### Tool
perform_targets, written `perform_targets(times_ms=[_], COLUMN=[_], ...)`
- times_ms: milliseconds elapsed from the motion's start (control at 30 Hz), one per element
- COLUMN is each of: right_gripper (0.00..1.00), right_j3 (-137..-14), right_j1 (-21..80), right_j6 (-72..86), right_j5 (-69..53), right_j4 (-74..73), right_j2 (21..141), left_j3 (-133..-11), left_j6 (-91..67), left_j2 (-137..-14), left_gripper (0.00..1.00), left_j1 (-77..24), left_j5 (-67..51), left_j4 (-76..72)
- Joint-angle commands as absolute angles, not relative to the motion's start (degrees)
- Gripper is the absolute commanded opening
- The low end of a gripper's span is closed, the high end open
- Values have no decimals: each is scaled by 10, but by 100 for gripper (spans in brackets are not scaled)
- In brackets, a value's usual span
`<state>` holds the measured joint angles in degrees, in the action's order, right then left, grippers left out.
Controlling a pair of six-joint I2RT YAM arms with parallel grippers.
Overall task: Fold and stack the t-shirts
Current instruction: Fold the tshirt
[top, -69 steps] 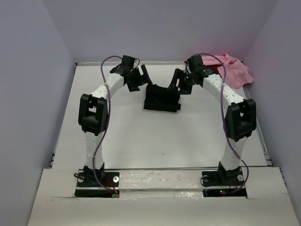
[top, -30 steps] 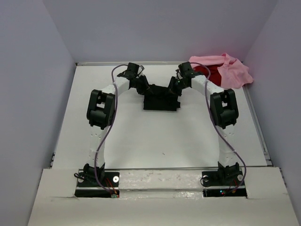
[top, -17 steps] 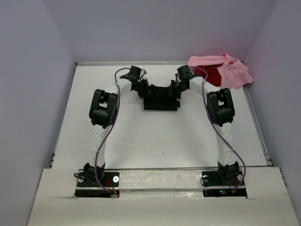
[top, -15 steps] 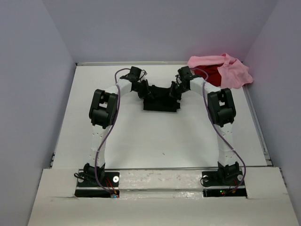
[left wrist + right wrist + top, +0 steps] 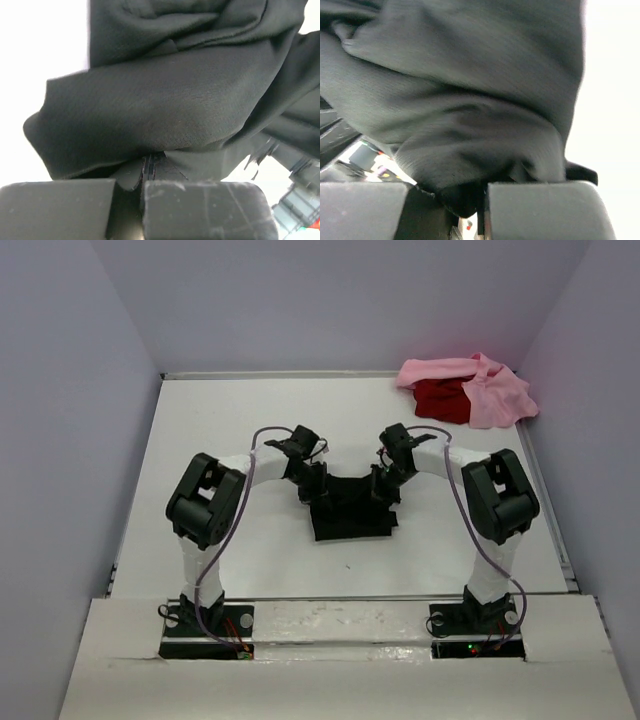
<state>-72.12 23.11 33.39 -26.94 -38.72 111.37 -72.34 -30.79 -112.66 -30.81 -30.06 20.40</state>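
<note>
Between left gripper point(image 5: 316, 483) and right gripper point(image 5: 384, 487), at mid-table: black t-shirt point(image 5: 350, 517), held by its far edge at both ends and spread below the fingertips toward the arm bases, over white table point(image 5: 250, 430).

At left gripper: closed fully, fingers point(image 5: 55, 210) pressed together with only a thin fold of black cloth pinched in the seam between them; loose folds bulging just beyond the tips and off to the right.

At right gripper: closed down on a thicker bunch of the same shirt, fingers point(image 5: 545, 210) slightly apart with a wad of cloth wedged in the gap; more cloth heaped straight ahead and to the left.

Well beyond right gripper, at the far right corner: pink t-shirt point(image 5: 497, 396) crumpled, draped over and around red t-shirt point(image 5: 438, 400), both touching each other, neither touched by either gripper.
</note>
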Motion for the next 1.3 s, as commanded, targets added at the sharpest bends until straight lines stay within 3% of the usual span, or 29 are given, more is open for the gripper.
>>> perform_targets(times_ms=[0, 233, 533, 1033, 1133, 1267], right_gripper=[13, 13, 13, 13, 13, 13], right_j3=[-645, -541, -540, -585, -584, -587], right_j1=[253, 265, 265, 265, 265, 265], right_j6=[319, 327, 333, 352, 352, 354], right_j5=[-249, -248, -261, -319, -323, -337], right_j4=[-433, -466, -491, -468, -450, -414], right_j2=[1043, 905, 852, 852, 867, 891], left_j3=[-619, -498, -549, -650, -647, -573], left_j6=[-324, -352, -371, -416, -431, -483], left_j2=[-1027, -893, -846, -810, -813, -784], left_gripper=[0, 0, 0, 1, 6, 0], left_j1=[-325, -349, -350, -370, -392, -400], left_j5=[-268, -237, -213, -280, -274, -302], left_j4=[230, 248, 284, 272, 263, 205])
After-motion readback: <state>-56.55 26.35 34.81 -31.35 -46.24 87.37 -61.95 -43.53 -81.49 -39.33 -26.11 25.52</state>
